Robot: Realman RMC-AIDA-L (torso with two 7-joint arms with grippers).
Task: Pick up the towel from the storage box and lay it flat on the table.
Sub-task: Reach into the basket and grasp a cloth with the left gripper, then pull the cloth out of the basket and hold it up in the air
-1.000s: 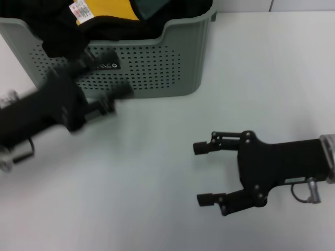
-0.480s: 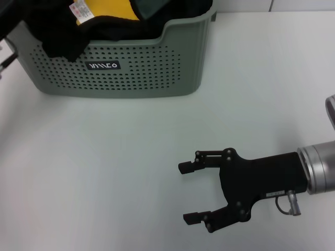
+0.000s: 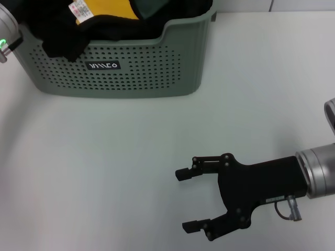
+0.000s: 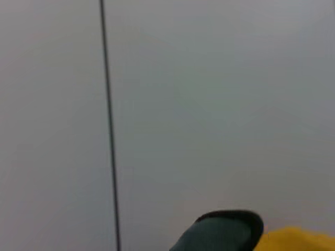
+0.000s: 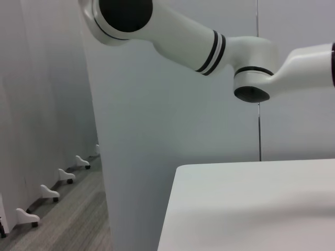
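Observation:
The storage box [image 3: 157,68], a sage basket with dotted sides and a black label, stands on the white table [image 3: 104,167] at the far left. The towel [image 3: 107,8] lies inside, yellow face up, with its white tag [image 3: 81,9] showing and a grey-green fold beside it. The left wrist view shows a grey-green fold with black edging [image 4: 225,230] and some yellow close below the camera. Only a bit of my left arm [image 3: 8,31] shows at the box's left end; its gripper is out of view. My right gripper [image 3: 184,200] hovers open and empty over the near table.
Black fabric [image 3: 63,36] hangs over the box's front rim at the left. The right wrist view shows the table's edge [image 5: 172,198], the floor beyond it and my left arm's white links [image 5: 209,36] above.
My left arm has swung up from in front of the box to its far left end, mostly out of the head view. My right gripper has shifted a little left and nearer, still open.

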